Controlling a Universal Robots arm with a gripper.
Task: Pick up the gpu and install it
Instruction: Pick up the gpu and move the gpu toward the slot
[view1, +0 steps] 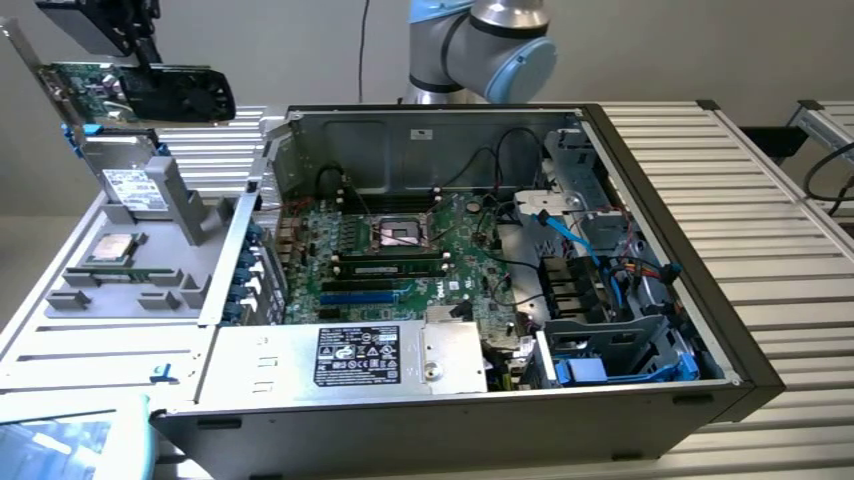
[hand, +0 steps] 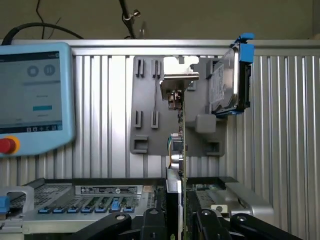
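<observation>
**GPU HELD ALOFT, CLEAR OF THE CASE: GRIP AND ALIGNMENT HAZARDS**

The gpu (view1: 147, 92) is held in the air by the gripper (view1: 138, 58), whose fingers (hand: 155, 222) are closed part-way on the card's upper edge. It hangs above the grey fixture (view1: 80, 290), well apart from the open computer case (view1: 747, 370). In the wrist view the card is seen edge-on between the jaws. A slip or tilt is to be expected if this narrow edge grip is loaded sideways (the fan block sits to one side of the board). The upright hard drive (view1: 131, 188) just below could be struck if the card is lowered here. Over the motherboard (view1: 387, 250), a tilted card could be jammed against a slot, and the loose cables (view1: 514, 150) could be snagged.
</observation>
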